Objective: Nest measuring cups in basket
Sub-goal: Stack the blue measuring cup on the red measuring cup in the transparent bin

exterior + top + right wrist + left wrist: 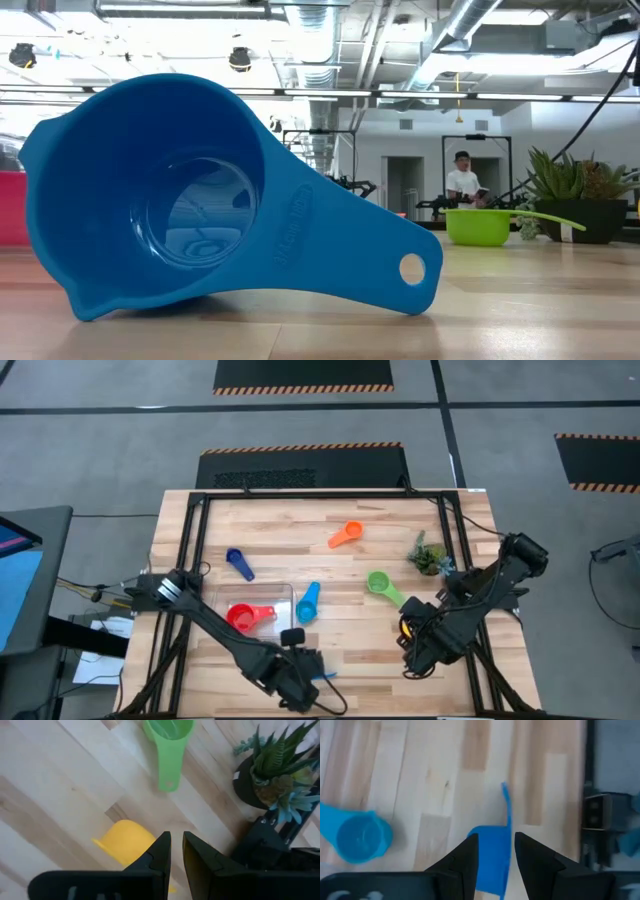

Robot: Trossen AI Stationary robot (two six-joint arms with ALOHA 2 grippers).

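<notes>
A blue measuring cup [200, 200] lies on its side on the table by the near edge, its handle [400, 265] resting on the wood. My left gripper [495, 837] hangs open above it, a finger on either side in the left wrist view, touching nothing. My right gripper [176, 836], at the near right [415, 650], is slightly open, with a yellow measuring cup [127, 842] below its fingers. The clear basket [282, 594] holds a red cup [245, 617]. Light blue [308, 600], dark blue [238, 563], orange [345, 536] and green [383, 585] cups lie on the table. My right gripper hangs empty above the yellow cup, slanting down. The bowl [125, 845] sticks out to one side of the fingers. A bit of yellow [170, 889] shows far back between them, but the fingers pinch no part of it.
A small potted plant [428, 557] stands at the far right, close to the green cup. A black frame [300, 495] borders the tabletop. In the low view a person [463, 180] stands far off in the room. Bare wood lies between the basket and the green cup.
</notes>
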